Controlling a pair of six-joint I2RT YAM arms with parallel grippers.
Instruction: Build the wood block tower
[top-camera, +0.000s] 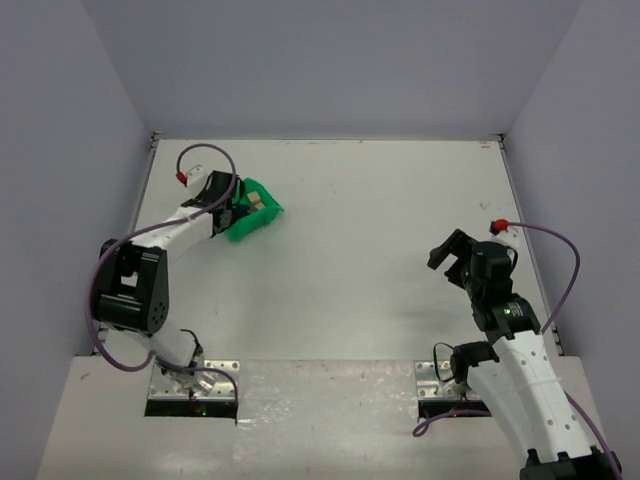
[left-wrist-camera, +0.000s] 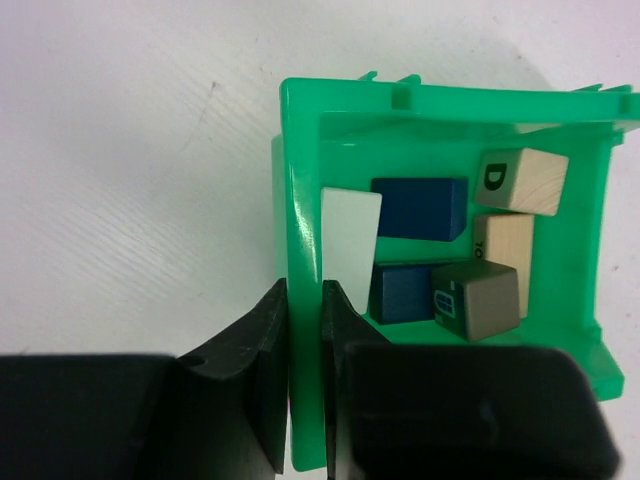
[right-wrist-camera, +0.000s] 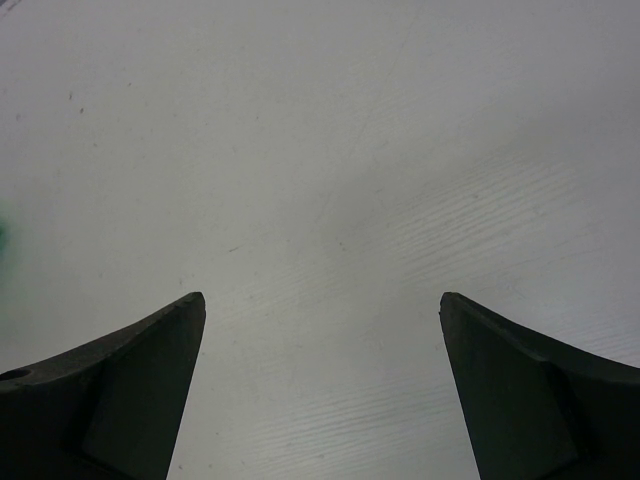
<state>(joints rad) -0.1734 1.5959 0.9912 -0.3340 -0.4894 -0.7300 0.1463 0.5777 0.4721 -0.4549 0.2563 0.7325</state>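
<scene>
The wood blocks lie loose inside a green bin (top-camera: 262, 217) at the table's back left. Seen from the left wrist, there are two blue blocks (left-wrist-camera: 420, 207) (left-wrist-camera: 402, 292), a dark grey block (left-wrist-camera: 478, 298), a tan block marked D (left-wrist-camera: 520, 180), another tan block (left-wrist-camera: 503, 245) and a pale slanted piece (left-wrist-camera: 350, 240). My left gripper (left-wrist-camera: 304, 285) (top-camera: 232, 210) is shut on the bin's left wall (left-wrist-camera: 300, 230), one finger inside and one outside. My right gripper (right-wrist-camera: 322, 297) (top-camera: 447, 255) stands open over bare table at the right, with nothing between its fingers.
Grey walls enclose the white table (top-camera: 380, 230) on three sides. The bin sits near the left wall, tilted relative to the table edges. The right arm's cable (top-camera: 570, 260) loops near the right edge.
</scene>
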